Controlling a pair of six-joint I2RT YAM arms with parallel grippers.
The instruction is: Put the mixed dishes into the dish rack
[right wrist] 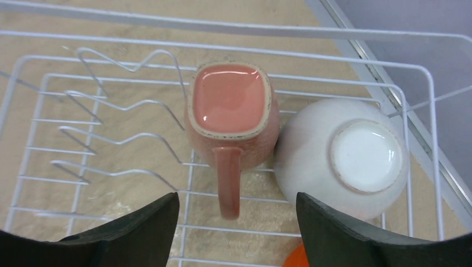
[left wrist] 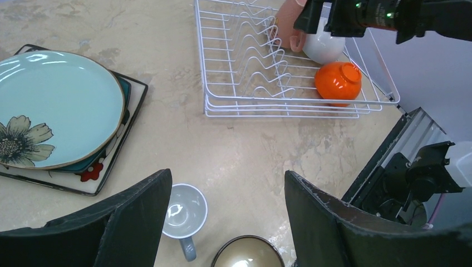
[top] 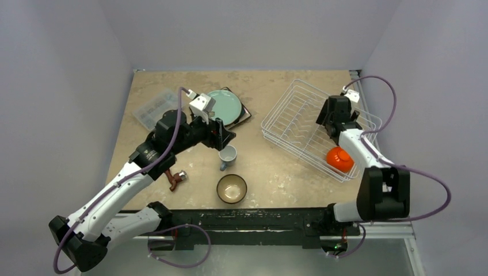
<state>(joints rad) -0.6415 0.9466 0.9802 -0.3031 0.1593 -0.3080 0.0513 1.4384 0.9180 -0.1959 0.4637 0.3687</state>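
- hovering left of the dish rack (top: 288, 109), the left gripper (top: 225, 137) hangs spread above the pale blue mug (top: 228, 155); dark brown bowl (top: 232, 188) nearer.
- left wrist: fingers (left wrist: 133, 222) flank the mug; drop straight, clear of the round teal plate (left wrist: 55, 105) farther back.
- right wrist: right gripper (right wrist: 236, 233) open above the racked, upturned pink mug (right wrist: 231, 111) beside the white bowl (right wrist: 345, 158); lift straight.

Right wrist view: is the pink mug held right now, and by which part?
No. The right gripper is open above the pink mug, which sits upside down in the dish rack, untouched. The left gripper is open and empty too.
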